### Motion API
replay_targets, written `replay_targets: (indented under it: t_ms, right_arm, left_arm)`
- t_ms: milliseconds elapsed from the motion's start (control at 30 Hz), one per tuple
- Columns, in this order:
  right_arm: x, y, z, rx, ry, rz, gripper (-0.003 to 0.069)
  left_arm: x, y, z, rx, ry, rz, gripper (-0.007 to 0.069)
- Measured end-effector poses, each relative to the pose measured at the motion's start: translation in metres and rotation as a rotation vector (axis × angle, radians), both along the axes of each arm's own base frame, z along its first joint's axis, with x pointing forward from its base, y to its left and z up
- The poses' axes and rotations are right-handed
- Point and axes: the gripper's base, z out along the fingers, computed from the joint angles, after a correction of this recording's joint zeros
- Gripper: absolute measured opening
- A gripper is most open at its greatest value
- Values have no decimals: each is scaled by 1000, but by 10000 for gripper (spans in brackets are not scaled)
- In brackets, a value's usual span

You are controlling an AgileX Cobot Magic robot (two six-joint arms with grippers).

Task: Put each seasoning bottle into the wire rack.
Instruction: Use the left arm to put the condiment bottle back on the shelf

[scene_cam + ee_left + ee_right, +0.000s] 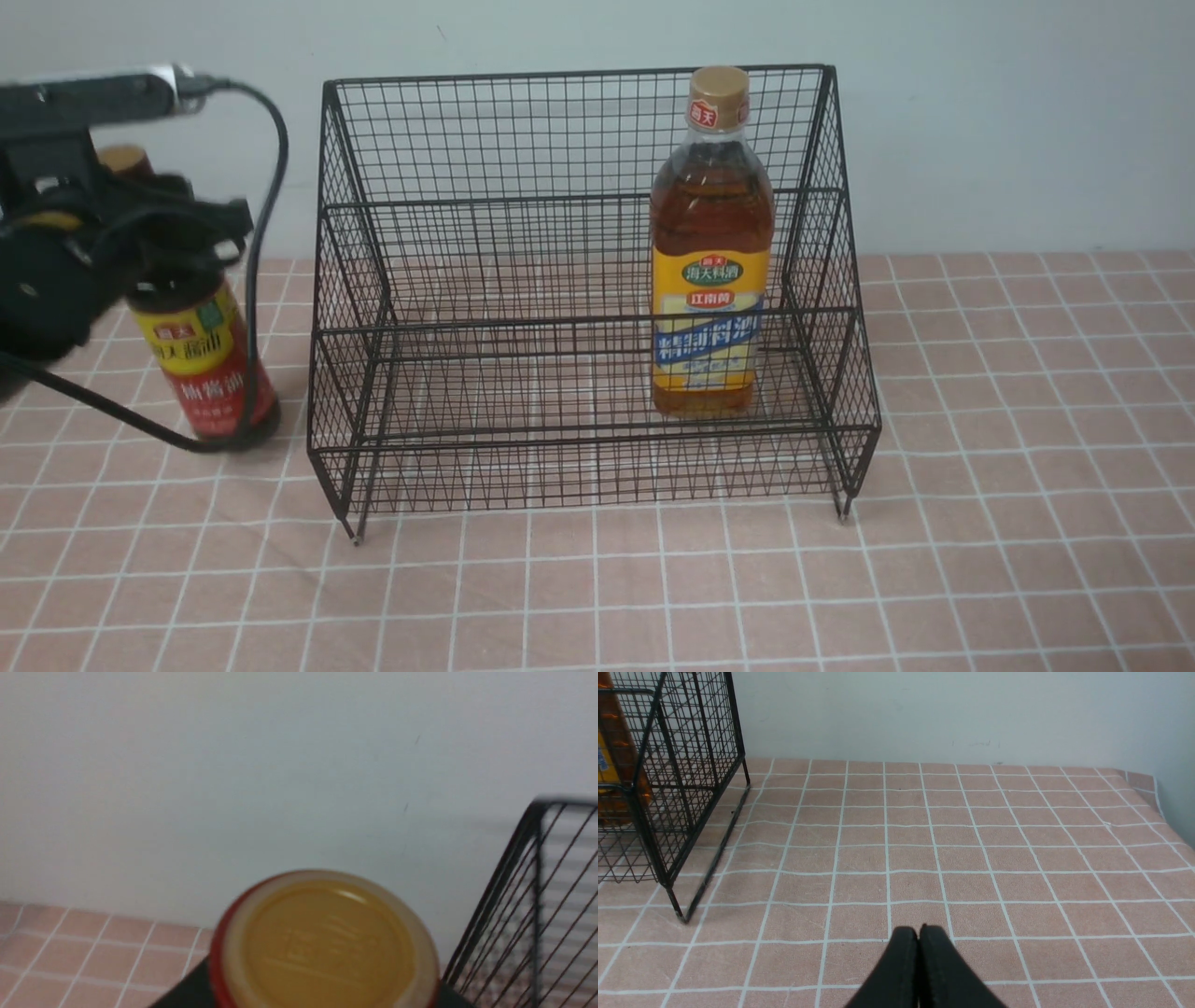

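Note:
The slim dark soy-sauce bottle (210,364), with its red-and-yellow label, is just left of the black wire rack (485,252), its base at the cloth. My left gripper (173,238) is shut around its upper part. In the left wrist view the bottle's tan cap (324,945) fills the lower middle, with dark jaws either side and the rack's corner (537,896) beside it. The amber bottle (711,271) stands upright on the rack's lower step at the right. It also shows in the right wrist view (616,751). My right gripper (918,933) is shut and empty above the cloth.
A pink checked cloth (980,523) covers the table, with a pale wall behind. The left arm's black cable (266,187) loops down beside the soy-sauce bottle. In the right wrist view the rack's side and foot (677,779) stand to one side, and the cloth's far edge (1148,788) shows.

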Motion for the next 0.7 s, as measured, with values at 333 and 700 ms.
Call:
replay_targets:
  t_ms: [333,700]
  right_arm:
    - [0,0,0,0,0,0,-10]
    - [0,0,0,1,0,0,-10]
  left_arm:
    - [-21,-7,125,-15,-291,-87,258]
    - [-20,-65,168,-44,-363,-303,258]
